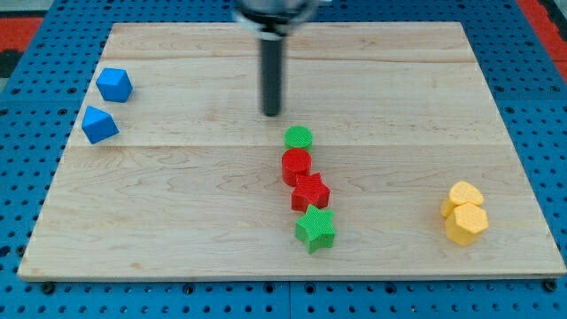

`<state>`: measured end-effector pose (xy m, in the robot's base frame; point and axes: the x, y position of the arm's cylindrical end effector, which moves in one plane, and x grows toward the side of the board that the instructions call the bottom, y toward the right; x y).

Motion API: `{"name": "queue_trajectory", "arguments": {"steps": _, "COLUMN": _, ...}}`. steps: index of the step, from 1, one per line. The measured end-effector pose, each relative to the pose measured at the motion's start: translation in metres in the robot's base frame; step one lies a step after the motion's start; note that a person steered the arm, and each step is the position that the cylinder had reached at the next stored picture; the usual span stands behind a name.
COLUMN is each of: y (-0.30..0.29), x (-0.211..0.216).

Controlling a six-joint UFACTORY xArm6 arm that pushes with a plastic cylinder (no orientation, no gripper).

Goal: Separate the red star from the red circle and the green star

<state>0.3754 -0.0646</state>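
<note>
The red star (310, 192) lies in the lower middle of the wooden board (177, 177). The red circle (296, 165) touches it on its upper left. The green star (314, 229) touches it from below. A green circle (299, 136) sits just above the red circle, so the blocks form a near-vertical line. My tip (272, 113) is above and slightly left of the green circle, apart from all blocks.
Two blue blocks (114, 84) (99, 124) lie near the board's left edge. A yellow heart block and a yellow hexagon block (464, 195) (467, 223) touch each other near the right edge. A blue pegboard (27, 133) surrounds the board.
</note>
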Motion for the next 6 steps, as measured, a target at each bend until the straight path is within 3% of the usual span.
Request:
{"name": "queue_trajectory", "arguments": {"steps": 1, "y": -0.096, "x": 0.020}}
{"name": "queue_trajectory", "arguments": {"steps": 2, "y": -0.113, "x": 0.100}}
{"name": "queue_trajectory", "arguments": {"steps": 3, "y": -0.101, "x": 0.159}}
{"name": "queue_trajectory", "arguments": {"steps": 6, "y": 0.052, "x": 0.160}}
